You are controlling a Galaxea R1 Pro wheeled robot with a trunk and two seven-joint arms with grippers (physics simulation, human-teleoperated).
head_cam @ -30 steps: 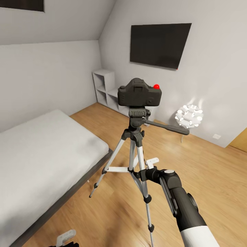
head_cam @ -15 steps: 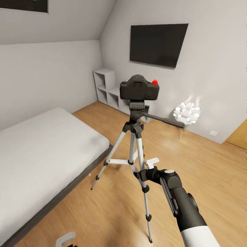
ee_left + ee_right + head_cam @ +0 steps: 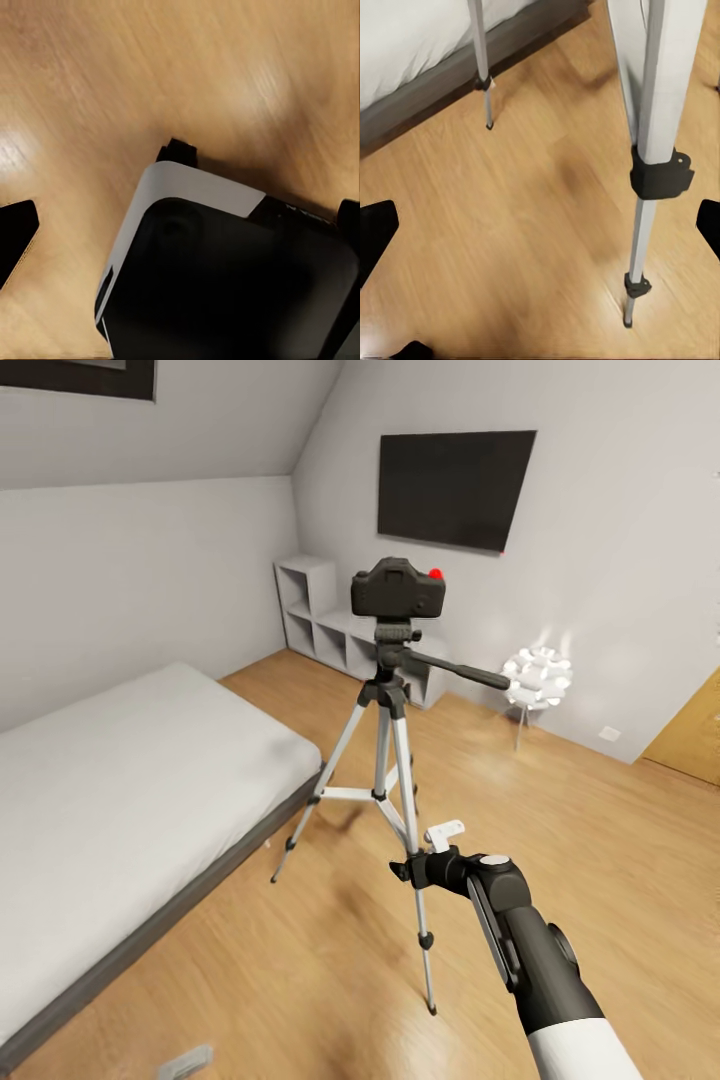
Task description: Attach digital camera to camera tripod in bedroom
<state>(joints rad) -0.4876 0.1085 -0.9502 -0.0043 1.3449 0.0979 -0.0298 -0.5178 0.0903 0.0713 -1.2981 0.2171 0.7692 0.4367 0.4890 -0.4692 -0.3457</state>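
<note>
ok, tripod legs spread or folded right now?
Spread. The camera tripod stands upright with its three legs splayed on the wood floor, braces out, and the digital camera seated level on its head.

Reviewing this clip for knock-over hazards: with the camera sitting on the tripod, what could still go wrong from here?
1. The right end effector hangs close to the camera tripod's nearest leg; a careless swing could clip it and tip the stand.
2. The digital camera sits high on the narrow head, so it would likely fall hard onto the wood floor.
</note>
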